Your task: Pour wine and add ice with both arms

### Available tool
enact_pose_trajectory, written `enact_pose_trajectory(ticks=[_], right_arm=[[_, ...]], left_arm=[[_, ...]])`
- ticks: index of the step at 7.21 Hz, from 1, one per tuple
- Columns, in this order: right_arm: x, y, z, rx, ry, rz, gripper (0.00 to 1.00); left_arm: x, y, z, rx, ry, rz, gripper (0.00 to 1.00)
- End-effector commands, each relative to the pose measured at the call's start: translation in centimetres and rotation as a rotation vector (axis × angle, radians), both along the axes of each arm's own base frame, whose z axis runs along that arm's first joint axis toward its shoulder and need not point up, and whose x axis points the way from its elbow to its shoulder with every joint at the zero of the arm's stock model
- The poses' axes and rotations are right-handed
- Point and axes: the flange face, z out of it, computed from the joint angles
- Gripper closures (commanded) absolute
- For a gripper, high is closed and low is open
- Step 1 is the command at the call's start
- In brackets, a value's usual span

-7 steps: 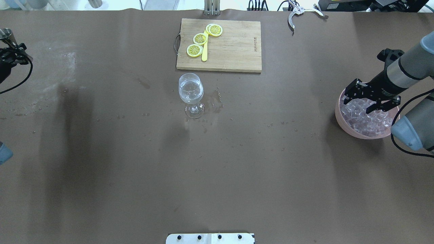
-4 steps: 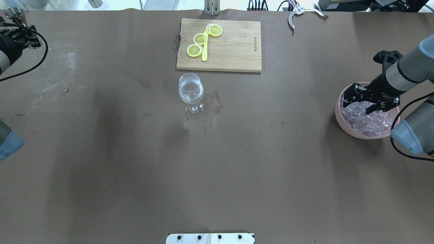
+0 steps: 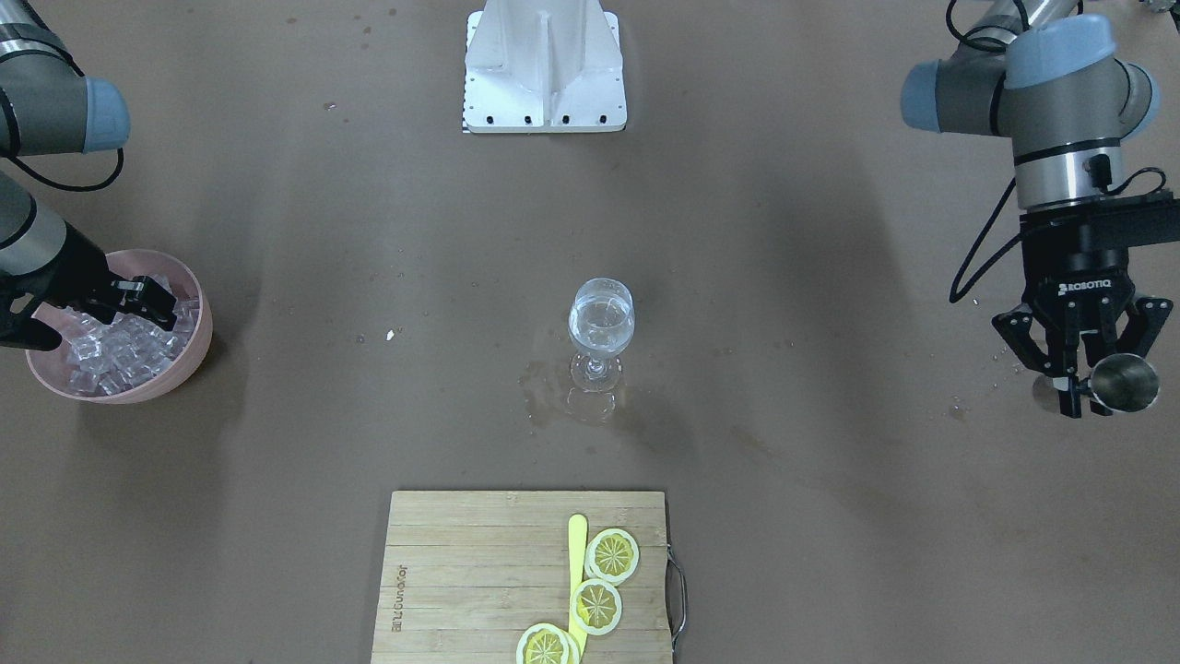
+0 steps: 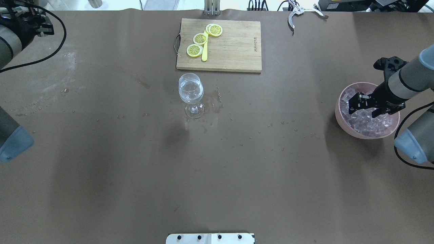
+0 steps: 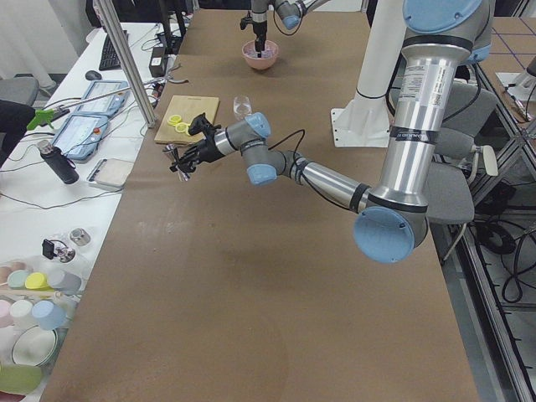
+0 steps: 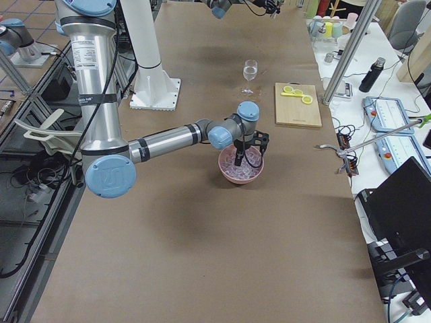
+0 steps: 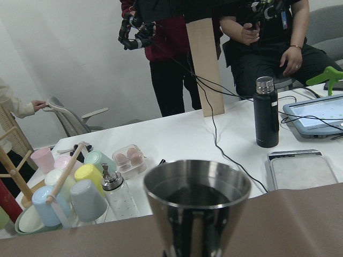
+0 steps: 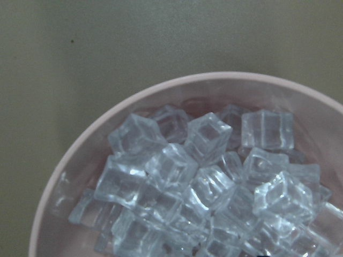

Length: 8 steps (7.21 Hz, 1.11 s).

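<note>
A wine glass [image 4: 191,91] with a little clear wine stands mid-table; it also shows in the front-facing view [image 3: 601,327]. My right gripper [image 4: 367,106] is open, its fingers lowered among the ice cubes [image 4: 364,118] in a pink bowl [image 4: 340,117] at the right. The right wrist view shows the heaped ice [image 8: 203,176] close up, with no cube between fingers. My left gripper [image 3: 1092,387] is shut on a steel measuring cup [image 3: 1123,383], held upright above the table's far left corner. The cup [image 7: 196,198] shows in the left wrist view.
A wooden cutting board [image 4: 234,47] with lemon slices [image 4: 200,39] and a yellow knife lies behind the glass. A wet patch [image 4: 217,100] and droplets surround the glass. Metal tongs [image 4: 295,13] lie at the far edge. The white base block [image 3: 544,69] is at the robot's side.
My right gripper has stayed in the bowl, down among the ice. My left arm has carried the steel cup away toward the far left corner.
</note>
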Motion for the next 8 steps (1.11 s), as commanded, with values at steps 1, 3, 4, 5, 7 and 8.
enact_pose_trajectory(ticks=[1,3,4,5,7,8], right_arm=[[-0.2,0.3,-0.1,0.016,0.009,-0.008,0.17],[-0.6,0.3,0.0,0.011,0.011,-0.015,0.18],[-0.7,0.3,0.1,0.012,0.013,-0.016,0.24],[-0.7,0.4,0.2,0.011,0.013,-0.019,0.39],[-0.2,0.2,-0.2,0.009,0.001,-0.017,0.67],[0.5,0.0,-0.6,-0.011,0.013,-0.004,0.77]], left_arm=[[6.2,-0.6,-8.3,0.013,-0.094,0.021,1.0],[15.8,3.6,-13.9,0.054,-0.182,0.046,1.0],[18.3,5.5,-15.3,0.086,-0.187,0.047,1.0],[19.9,7.3,-15.9,0.113,-0.196,0.035,1.0],[23.7,11.3,-16.3,0.153,-0.209,0.038,1.0],[25.1,12.7,-16.1,0.166,-0.224,0.04,1.0]])
